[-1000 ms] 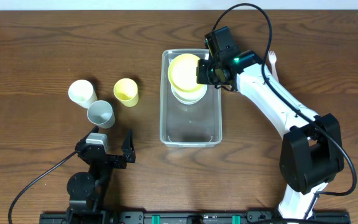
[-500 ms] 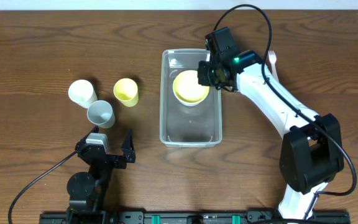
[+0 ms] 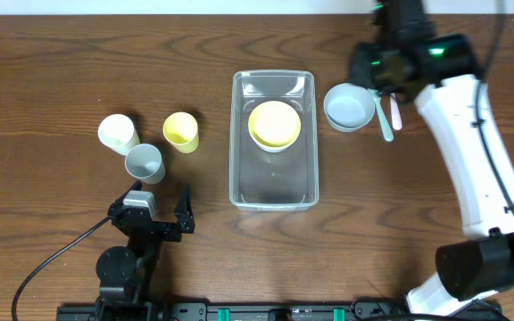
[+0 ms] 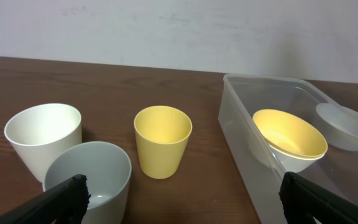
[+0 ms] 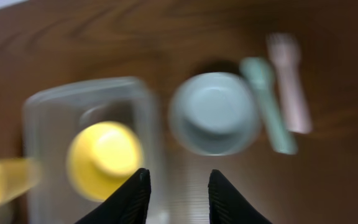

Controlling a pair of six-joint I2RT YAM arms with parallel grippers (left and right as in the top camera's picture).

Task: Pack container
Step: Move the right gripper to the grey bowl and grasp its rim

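Note:
The clear container (image 3: 273, 192) stands mid-table. A yellow bowl (image 3: 275, 123) lies in its far half, apparently nested in a white bowl. Both also show in the left wrist view, container (image 4: 241, 130) and bowl (image 4: 289, 140), and blurred in the right wrist view, container (image 5: 42, 106) and bowl (image 5: 104, 158). My right gripper (image 3: 380, 67) is open and empty, raised high to the right of the container; its fingers (image 5: 138, 196) frame bare table. My left gripper (image 3: 156, 217) is open and empty near the front edge.
A pale blue bowl (image 3: 349, 107) sits right of the container, with a green spoon (image 3: 385, 116) and a pink fork (image 3: 397, 114) beside it. A white cup (image 3: 118, 134), a grey cup (image 3: 145, 163) and a yellow cup (image 3: 181, 132) stand left of the container.
My right gripper lowered the yellow bowl into the container, let go, then rose and swung right, uncovering the pale blue bowl and spoon. The left arm has not moved.

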